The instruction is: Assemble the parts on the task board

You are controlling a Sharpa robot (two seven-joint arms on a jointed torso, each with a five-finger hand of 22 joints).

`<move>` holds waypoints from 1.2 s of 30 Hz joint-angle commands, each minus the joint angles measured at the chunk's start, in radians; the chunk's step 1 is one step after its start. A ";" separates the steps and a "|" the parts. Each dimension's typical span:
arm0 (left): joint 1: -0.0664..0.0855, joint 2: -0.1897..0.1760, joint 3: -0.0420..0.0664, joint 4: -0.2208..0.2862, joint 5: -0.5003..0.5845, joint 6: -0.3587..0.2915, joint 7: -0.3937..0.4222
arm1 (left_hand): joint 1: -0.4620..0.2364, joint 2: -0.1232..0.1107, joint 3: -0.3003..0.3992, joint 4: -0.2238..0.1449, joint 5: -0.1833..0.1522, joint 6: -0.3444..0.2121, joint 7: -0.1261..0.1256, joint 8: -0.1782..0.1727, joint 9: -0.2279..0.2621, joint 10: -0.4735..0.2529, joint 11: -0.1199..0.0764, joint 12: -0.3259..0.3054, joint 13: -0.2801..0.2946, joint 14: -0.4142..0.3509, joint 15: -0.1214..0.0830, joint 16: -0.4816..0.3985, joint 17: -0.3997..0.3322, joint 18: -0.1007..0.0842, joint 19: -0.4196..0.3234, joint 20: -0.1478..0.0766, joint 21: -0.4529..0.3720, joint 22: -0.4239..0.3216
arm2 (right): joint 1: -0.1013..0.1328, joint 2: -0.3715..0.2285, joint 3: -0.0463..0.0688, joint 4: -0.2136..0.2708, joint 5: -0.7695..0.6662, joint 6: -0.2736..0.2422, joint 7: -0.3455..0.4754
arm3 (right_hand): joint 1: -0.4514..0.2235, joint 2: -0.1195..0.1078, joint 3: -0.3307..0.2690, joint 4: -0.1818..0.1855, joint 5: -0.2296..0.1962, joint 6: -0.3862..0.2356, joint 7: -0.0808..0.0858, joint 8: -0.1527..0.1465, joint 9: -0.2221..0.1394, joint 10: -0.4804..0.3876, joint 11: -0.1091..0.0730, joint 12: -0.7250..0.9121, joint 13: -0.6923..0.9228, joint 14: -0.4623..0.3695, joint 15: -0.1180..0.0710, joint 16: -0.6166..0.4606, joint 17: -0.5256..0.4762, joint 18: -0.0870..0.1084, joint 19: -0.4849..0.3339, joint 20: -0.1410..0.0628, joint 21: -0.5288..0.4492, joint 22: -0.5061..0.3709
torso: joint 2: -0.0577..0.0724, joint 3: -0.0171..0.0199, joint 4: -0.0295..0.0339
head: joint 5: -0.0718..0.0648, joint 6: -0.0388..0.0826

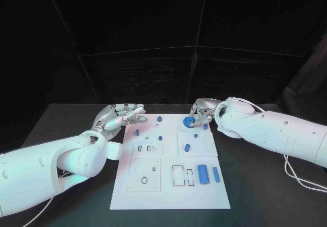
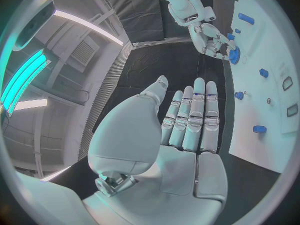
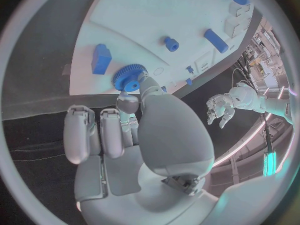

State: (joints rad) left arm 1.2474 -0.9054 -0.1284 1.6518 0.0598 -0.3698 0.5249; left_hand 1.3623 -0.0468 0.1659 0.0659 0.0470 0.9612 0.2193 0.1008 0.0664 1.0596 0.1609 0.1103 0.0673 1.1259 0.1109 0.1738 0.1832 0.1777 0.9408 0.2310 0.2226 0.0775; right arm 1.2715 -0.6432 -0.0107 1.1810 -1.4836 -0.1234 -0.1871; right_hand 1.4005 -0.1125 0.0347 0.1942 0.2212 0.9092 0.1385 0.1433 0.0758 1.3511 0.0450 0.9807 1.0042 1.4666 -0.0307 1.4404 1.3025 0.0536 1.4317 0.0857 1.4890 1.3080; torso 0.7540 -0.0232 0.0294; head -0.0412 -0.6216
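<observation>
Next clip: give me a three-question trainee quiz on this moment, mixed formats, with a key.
1. True or false: the left hand holds a blue part.
2. Which hand touches the round blue toothed gear? A) left B) right C) neither
3. Fill in: the long blue cylinder lies on the white ____ near the robot.

Key: 1 false, it is empty with fingers apart. 2 B, the right hand. 3 task board.

A black table (image 1: pixel 272 198) stands before black curtains (image 1: pixel 163 61), with a white cable (image 1: pixel 300 179) lying on it.
</observation>
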 commanded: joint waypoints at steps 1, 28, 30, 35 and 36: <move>0.001 0.000 0.001 0.001 -0.005 0.014 0.003 | -0.002 0.009 0.000 -0.005 0.003 0.005 -0.001 -0.006 -0.001 0.004 0.003 -0.005 -0.001 0.003 0.006 -0.002 0.001 0.007 0.006 0.001 -0.007 -0.001 | 0.002 0.003 0.001 -0.001 -0.021 0.026 -0.004 | 0.014 0.006 0.011 -0.006 -0.011 0.011 -0.002 0.007 0.001 0.012 0.001 0.023 0.025 0.058 0.005 0.008 0.006 -0.010 0.009 0.001 0.005 0.064 | 0.000 0.0005 -0.0005 | 0.001 -0.001; 0.001 -0.001 0.001 0.000 -0.005 0.015 0.000 | -0.002 0.009 0.000 -0.007 0.003 0.005 -0.001 -0.006 -0.001 0.004 0.003 -0.006 -0.001 0.003 0.006 -0.003 0.001 0.007 0.006 0.001 -0.008 -0.001 | 0.001 0.011 0.001 0.057 -0.135 -0.135 -0.038 | 0.017 0.046 0.147 -0.063 0.022 0.111 -0.015 0.008 -0.004 0.047 -0.012 0.118 0.144 0.066 -0.005 0.037 0.066 -0.022 0.044 -0.008 0.030 0.124 | -0.001 0.0016 0.0009 | 0.002 -0.003; 0.001 -0.002 0.001 0.000 -0.005 0.015 -0.001 | -0.002 0.009 0.000 -0.007 0.003 0.005 -0.001 -0.006 -0.001 0.004 0.003 -0.006 -0.001 0.003 0.006 -0.003 0.001 0.007 0.006 0.001 -0.008 -0.001 | 0.001 0.008 0.001 0.072 -0.136 -0.154 -0.043 | 0.010 0.043 0.157 -0.063 0.039 0.115 -0.015 0.005 -0.005 0.050 -0.013 0.123 0.150 0.066 -0.005 0.038 0.068 -0.023 0.046 -0.008 0.031 0.128 | -0.001 0.0015 0.0010 | 0.002 -0.003; 0.001 -0.003 0.001 -0.001 -0.005 0.014 0.000 | -0.001 0.009 0.001 -0.008 0.003 0.005 -0.001 -0.007 -0.001 0.005 0.003 -0.007 -0.001 0.003 0.006 -0.004 0.002 0.007 0.006 0.001 -0.008 -0.002 | 0.001 0.017 0.001 0.116 -0.153 -0.197 -0.076 | -0.005 0.036 0.172 -0.061 0.056 0.116 -0.015 -0.002 -0.006 0.050 -0.012 0.123 0.154 0.066 -0.006 0.038 0.069 -0.023 0.048 -0.009 0.032 0.130 | -0.001 0.0012 0.0018 | 0.010 0.000; 0.001 -0.003 0.001 -0.002 -0.005 0.014 0.000 | -0.001 0.009 0.001 -0.009 0.003 0.005 -0.001 -0.007 -0.001 0.005 0.003 -0.007 -0.001 0.003 0.006 -0.004 0.002 0.007 0.006 0.001 -0.008 -0.002 | 0.001 0.024 0.001 0.123 -0.158 -0.203 -0.083 | -0.008 0.035 0.174 -0.060 0.056 0.117 -0.015 -0.002 -0.006 0.050 -0.012 0.123 0.154 0.066 -0.005 0.038 0.069 -0.023 0.048 -0.009 0.032 0.130 | 0.000 0.0013 0.0022 | 0.012 0.001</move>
State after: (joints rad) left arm 1.2474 -0.9079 -0.1284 1.6500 0.0597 -0.3674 0.5213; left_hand 1.3623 -0.0468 0.1687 0.0631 0.0470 0.9612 0.2193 0.0968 0.0665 1.0596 0.1609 0.1071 0.0673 1.1259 0.1109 0.1739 0.1840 0.1776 0.9408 0.2310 0.2174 0.0764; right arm 1.2708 -0.6267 -0.0103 1.2921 -1.6075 -0.2578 -0.2365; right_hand 1.4007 -0.0774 0.2030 0.1358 0.2738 1.0062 0.1352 0.1467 0.0680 1.3938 0.0305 1.1033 1.1577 1.4667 -0.0305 1.4751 1.3078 0.0380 1.4601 0.0785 1.5161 1.3077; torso 0.7539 -0.0219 0.0306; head -0.0319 -0.6217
